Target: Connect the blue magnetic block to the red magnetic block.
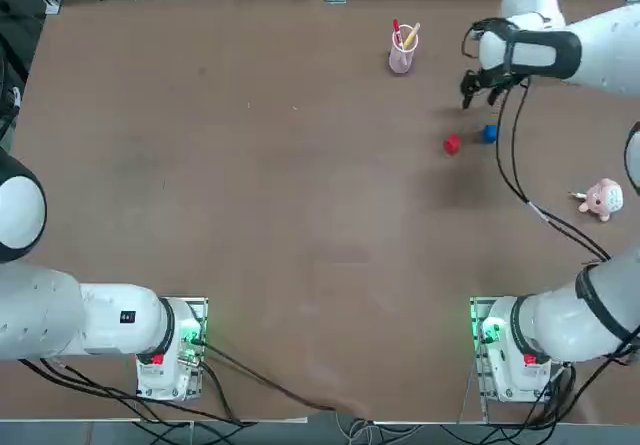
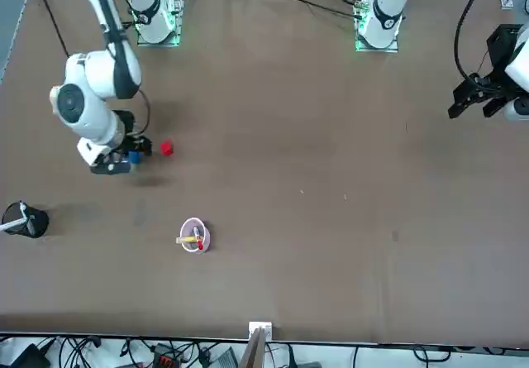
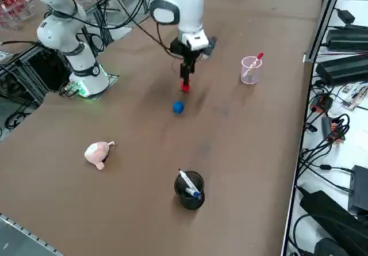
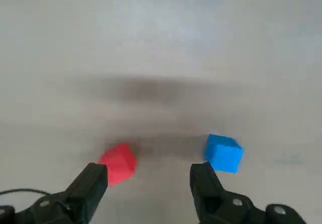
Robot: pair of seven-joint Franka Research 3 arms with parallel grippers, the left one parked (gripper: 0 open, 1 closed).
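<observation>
The right hand (image 4: 149,174) is hovering open above the surface (image 1: 300,165), near the blue magnetic block (image 4: 224,154); the red magnetic block (image 4: 118,164) is lying apart from that blue block.

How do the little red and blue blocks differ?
The red block is bright red; the blue block is bright blue. From overhead, the red block sits farther left, the blue block farther right. Both are small, plain blocks, apart on the table, with the right gripper open above.
</observation>
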